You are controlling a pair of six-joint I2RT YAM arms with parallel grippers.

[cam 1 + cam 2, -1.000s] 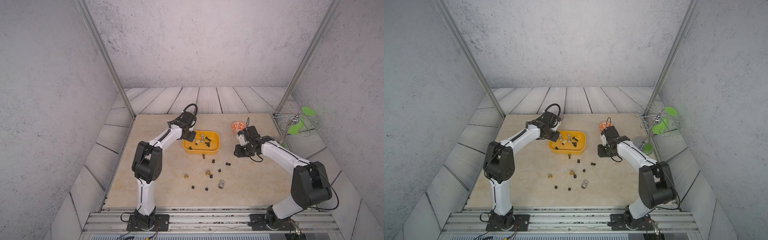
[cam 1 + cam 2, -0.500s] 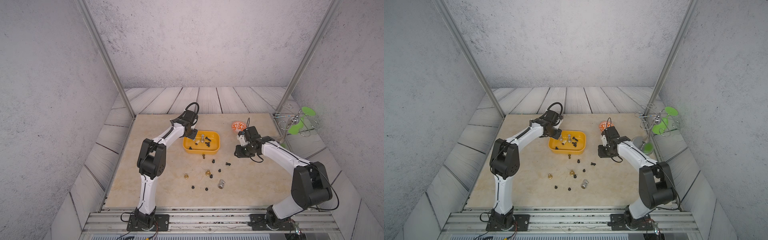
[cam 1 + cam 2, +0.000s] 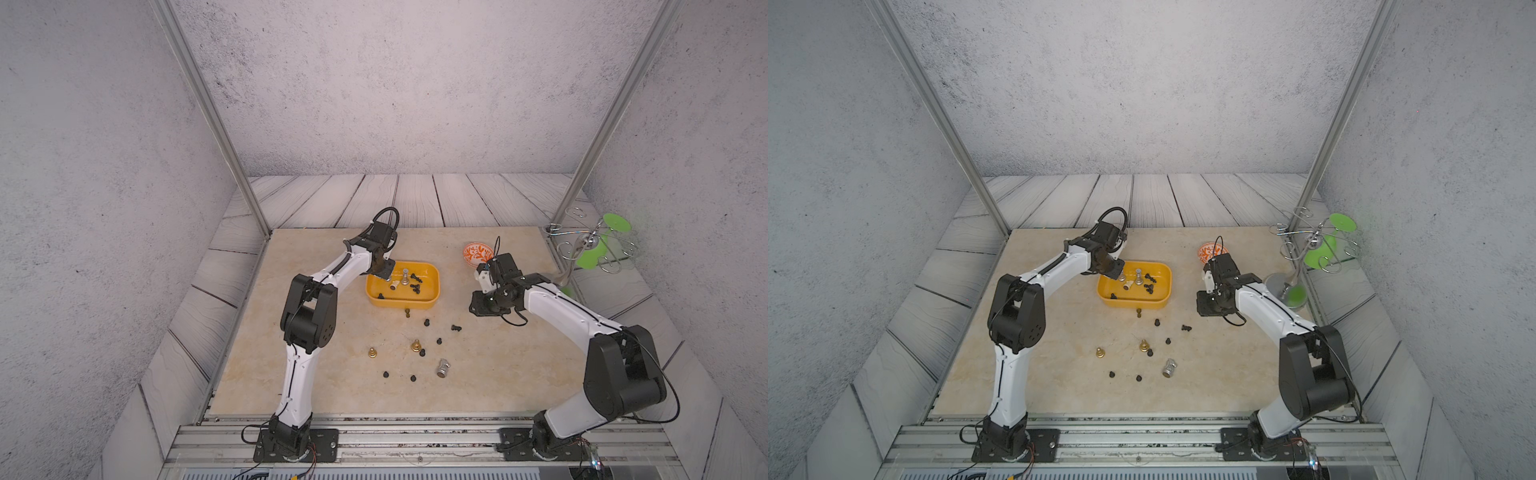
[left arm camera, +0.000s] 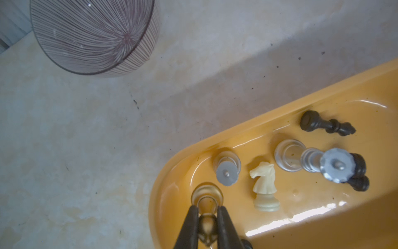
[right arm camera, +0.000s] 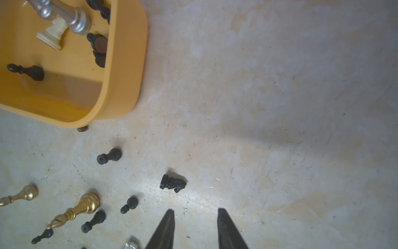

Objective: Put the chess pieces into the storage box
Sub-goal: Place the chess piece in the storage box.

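At the far left corner of the storage box [image 3: 402, 304], the left gripper [image 4: 207, 210] is clamped on the round head of a gold piece [image 4: 207, 226]. Its base looks to be down on the box floor, beside two silver pieces [image 4: 289, 155] and a cream knight [image 4: 265, 185]. Over on the right, the right gripper [image 5: 196, 210] hangs above the tabletop [image 5: 280, 107], fingers apart and empty, near a toppled black knight [image 5: 173, 183]. More chess pieces [image 3: 415, 345] lie scattered on the tabletop on the near side of the box.
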